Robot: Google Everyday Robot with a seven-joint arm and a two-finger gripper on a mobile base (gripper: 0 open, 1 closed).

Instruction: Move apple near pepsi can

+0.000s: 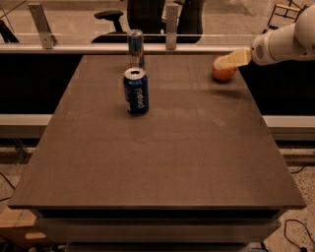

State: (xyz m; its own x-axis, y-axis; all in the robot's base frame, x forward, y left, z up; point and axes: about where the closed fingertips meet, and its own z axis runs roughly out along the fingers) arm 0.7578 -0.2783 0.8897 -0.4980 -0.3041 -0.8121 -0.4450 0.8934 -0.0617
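Note:
The apple [223,73] is red-orange and sits at the far right of the brown table [162,162], near its right edge. My gripper [227,62] reaches in from the right on a white arm. Its pale tip lies over the top of the apple. The pepsi can [136,91] is dark blue with white lettering and a silver top. It stands upright at the far middle-left of the table, well to the left of the apple.
A taller, slimmer blue-and-silver can [135,47] stands at the table's far edge behind the pepsi can. A rail with metal posts [171,19] and an office chair [147,15] lie beyond the table.

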